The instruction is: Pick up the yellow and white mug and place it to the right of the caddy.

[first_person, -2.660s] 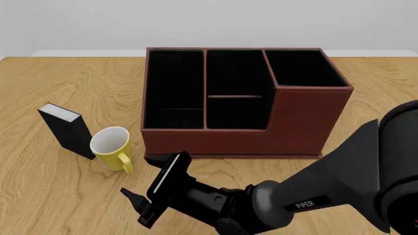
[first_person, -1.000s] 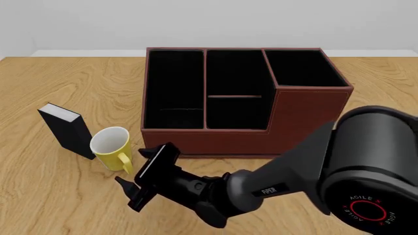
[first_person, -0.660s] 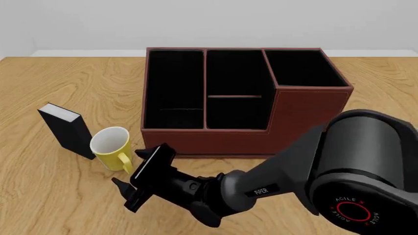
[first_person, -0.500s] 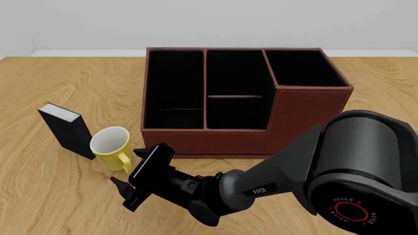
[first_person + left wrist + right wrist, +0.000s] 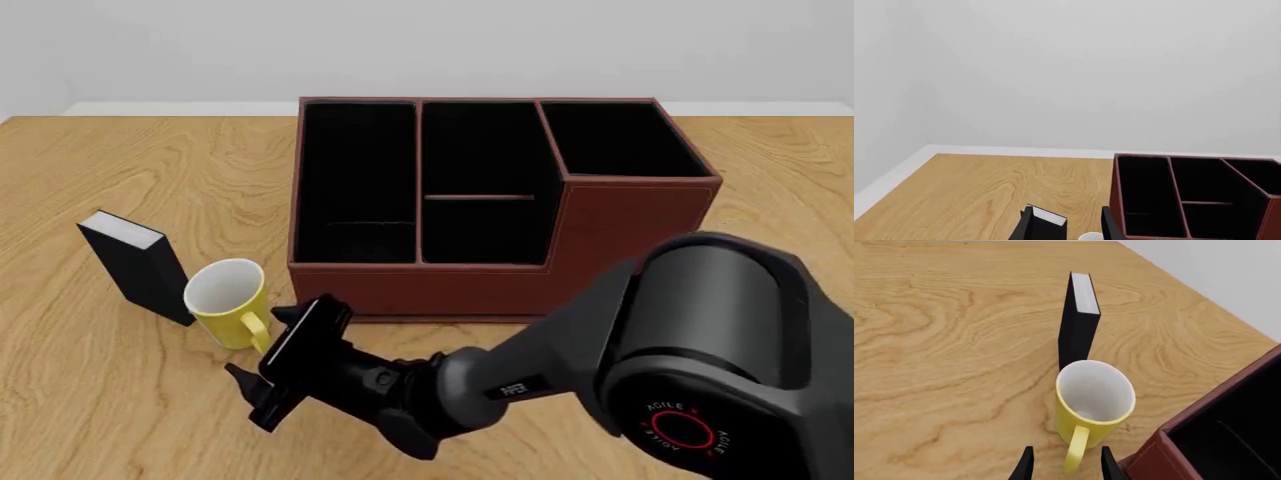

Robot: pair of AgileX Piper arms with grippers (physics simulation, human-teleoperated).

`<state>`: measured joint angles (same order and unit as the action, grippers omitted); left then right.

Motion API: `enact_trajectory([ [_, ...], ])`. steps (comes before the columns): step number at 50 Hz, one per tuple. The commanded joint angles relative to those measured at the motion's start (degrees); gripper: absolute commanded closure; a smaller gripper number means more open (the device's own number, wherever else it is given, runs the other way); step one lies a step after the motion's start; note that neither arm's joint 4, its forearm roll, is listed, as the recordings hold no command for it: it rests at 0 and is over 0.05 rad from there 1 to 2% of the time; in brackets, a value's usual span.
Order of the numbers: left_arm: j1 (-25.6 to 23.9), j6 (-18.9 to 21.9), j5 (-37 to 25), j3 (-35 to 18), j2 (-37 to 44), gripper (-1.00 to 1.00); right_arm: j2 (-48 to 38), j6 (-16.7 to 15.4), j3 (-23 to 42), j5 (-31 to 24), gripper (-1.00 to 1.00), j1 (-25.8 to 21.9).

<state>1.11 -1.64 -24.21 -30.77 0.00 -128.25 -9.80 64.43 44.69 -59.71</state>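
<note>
Wooden table (image 5: 120, 420), right claw (image 5: 274, 365) low, spread around mug handle (image 5: 1076, 449)

Mug (image 5: 228, 302) left of caddy (image 5: 494, 210)

Right end effector (image 5: 260, 350) sits low over the counter (image 5: 107, 400), jaws parted, right at the handle of the yellow and white mug (image 5: 227, 302). Tight spot here: the black book-like box (image 5: 134, 266) stands just behind the mug on its left, touching or nearly so, and the caddy (image 5: 501, 205) walls off its right, just beside it. Open wood lies in front of the mug and out to the left. Right of the caddy, bare counter shows at the far edge.
</note>
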Motion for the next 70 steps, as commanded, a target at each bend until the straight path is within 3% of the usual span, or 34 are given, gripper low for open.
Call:
enact_trajectory([
  [1,-0.12,-0.17,0.28,0.49,0.0,-1.0,-1.46,0.09,1.77,-0.98,-1.0,0.19],
  [15,-0.46,-0.06,0.24,0.44,0.0,-1.0,-1.81,0.44,1.64,-1.23,-1.0,0.76],
  [16,-0.47,-0.09,0.22,0.36,0.0,-1.0,-1.73,0.33,1.44,-1.04,1.0,0.86],
  [34,-0.51,-0.09,-0.55,-0.54,0.0,-1.0,0.55,0.93,-1.01,-0.47,1.0,1.23],
  [48,-0.23,0.57,-1.89,-2.7,0.0,-1.0,10.79,-1.26,-7.94,3.75,1.0,-1.25],
  [65,0.06,2.26,-3.45,-5.92,0.0,-1.0,25.16,0.53,-17.02,2.67,1.0,-1.88],
  [70,0.25,4.31,-4.34,-7.41,0.0,-1.0,30.27,1.8,-19.31,0.02,1.0,-1.36],
])
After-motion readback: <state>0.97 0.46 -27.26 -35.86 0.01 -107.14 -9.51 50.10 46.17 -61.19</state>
